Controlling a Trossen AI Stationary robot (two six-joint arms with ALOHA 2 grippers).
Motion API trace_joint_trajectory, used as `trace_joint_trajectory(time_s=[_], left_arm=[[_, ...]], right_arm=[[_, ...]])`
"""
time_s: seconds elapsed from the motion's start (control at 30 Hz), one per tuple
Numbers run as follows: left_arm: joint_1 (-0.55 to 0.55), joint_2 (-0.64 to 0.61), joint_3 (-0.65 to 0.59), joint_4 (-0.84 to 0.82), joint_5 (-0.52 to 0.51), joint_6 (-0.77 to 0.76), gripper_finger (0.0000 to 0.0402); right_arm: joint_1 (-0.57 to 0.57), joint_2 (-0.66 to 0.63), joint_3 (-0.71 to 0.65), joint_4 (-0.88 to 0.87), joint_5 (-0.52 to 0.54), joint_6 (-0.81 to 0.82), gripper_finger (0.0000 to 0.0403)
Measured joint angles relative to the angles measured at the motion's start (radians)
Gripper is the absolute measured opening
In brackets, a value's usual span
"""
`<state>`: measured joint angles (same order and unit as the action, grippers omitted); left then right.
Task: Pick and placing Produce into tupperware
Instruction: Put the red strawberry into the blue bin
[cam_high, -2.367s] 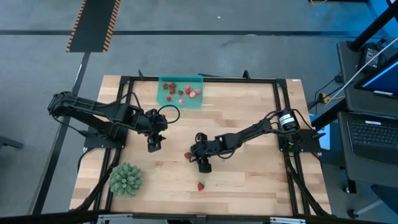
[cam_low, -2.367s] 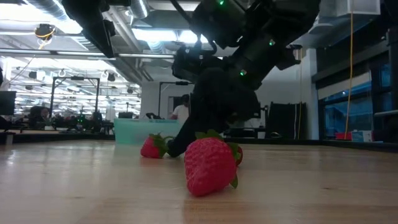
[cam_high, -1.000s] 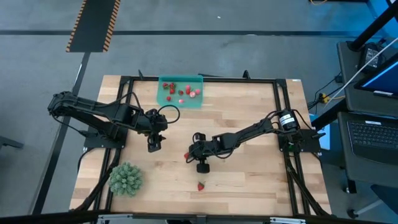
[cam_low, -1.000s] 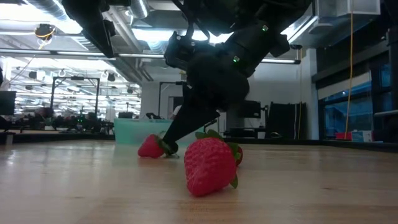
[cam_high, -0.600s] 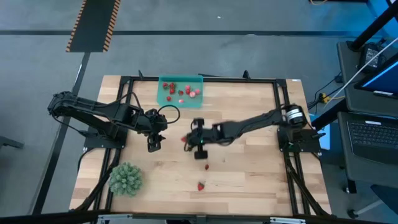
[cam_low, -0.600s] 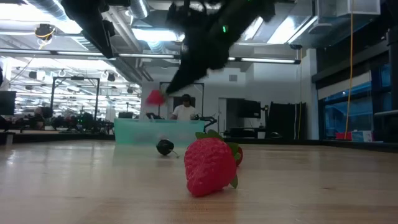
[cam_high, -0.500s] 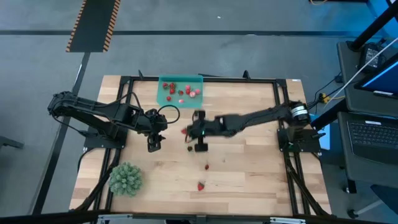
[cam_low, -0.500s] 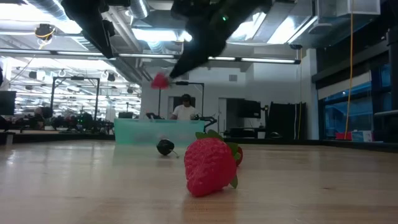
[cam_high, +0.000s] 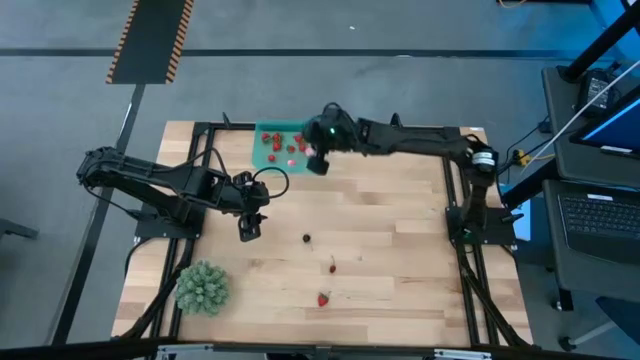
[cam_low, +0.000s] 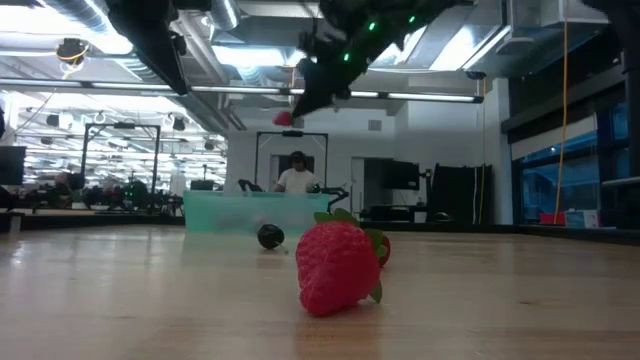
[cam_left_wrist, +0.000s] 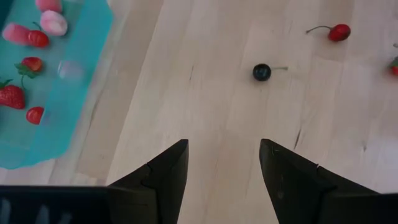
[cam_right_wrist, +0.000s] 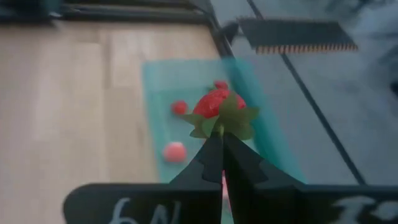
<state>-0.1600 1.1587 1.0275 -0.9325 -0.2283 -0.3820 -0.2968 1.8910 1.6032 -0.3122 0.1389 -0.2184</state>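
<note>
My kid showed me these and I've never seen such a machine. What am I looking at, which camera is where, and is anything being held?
Two dark robot arms work at a wooden table. One picture looks down from above, one looks level across the tabletop, and two come from cameras on the arms' wrists. The right gripper hangs above the teal tupperware, pinching a red strawberry by its leafy end. The left gripper waits open over the table's left side. A dark cherry, two red fruits and a spiky green ball lie on the wood.
</note>
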Motion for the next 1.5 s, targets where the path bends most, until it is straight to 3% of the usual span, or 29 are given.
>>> trace_joint_trajectory(time_s=[0.33, 0.73, 1.5], left_arm=[[0.0, 0.0, 0.0, 0.002, 0.0, -0.001, 0.019], [0.0, 0.0, 0.0, 0.001, 0.0, 0.0, 0.019], [-0.001, 0.0, 0.0, 0.001, -0.043, 0.0, 0.019]], right_arm=[[-0.152, 0.253, 0.326, -0.248, -0.198, 0.032, 0.0004], [-0.2, 0.526, 0.677, -0.566, -0.294, 0.065, 0.0004], [-0.249, 0.591, 0.728, -0.65, -0.399, 0.161, 0.0004]])
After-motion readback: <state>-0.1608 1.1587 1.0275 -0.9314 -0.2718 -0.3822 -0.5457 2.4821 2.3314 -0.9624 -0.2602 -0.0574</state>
